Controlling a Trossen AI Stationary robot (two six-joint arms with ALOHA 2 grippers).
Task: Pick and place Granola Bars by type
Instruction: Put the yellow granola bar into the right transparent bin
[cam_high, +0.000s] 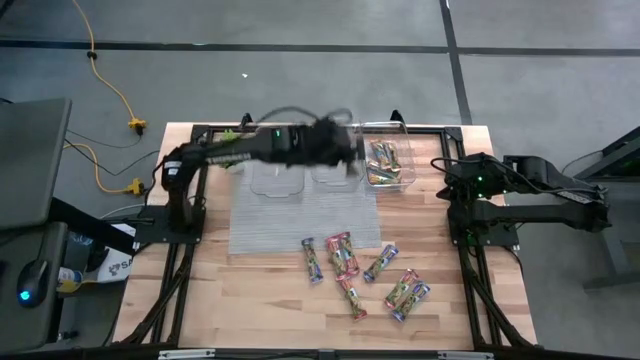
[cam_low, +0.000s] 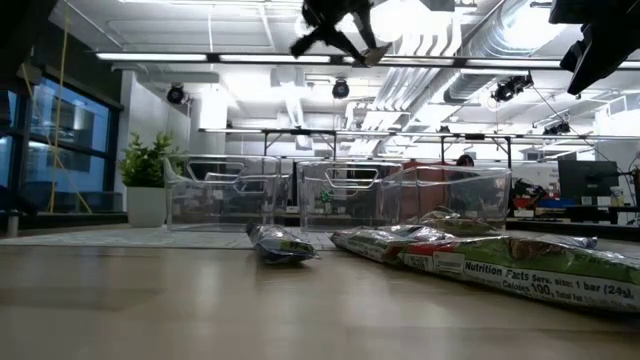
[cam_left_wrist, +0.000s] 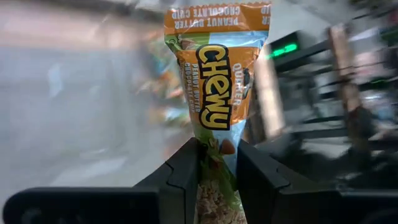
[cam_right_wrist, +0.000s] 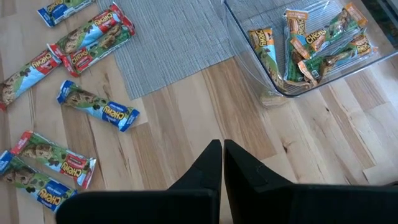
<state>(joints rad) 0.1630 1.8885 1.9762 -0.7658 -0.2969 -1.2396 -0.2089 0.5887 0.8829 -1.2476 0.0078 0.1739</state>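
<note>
left gripper (cam_left_wrist: 217, 163) fingers clamp an orange granola bar (cam_left_wrist: 216, 81) by its tail, high over the tubs (cam_high: 388, 165) | risk: thin hold, bar swings, misses its tub | right gripper (cam_right_wrist: 222, 155) fingers closed, empty

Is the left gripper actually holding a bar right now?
Yes, holding. The left gripper has its fingers pinched on an orange-labelled Chewy bar, lifted near the tubs.

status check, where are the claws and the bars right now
Left claw shut on an orange-labelled peanut butter granola bar, above the clear plastic tubs. Right claw shut, empty, waiting at the right edge. Eight-odd bars loose on the wooden table. Nothing blocking.
</note>
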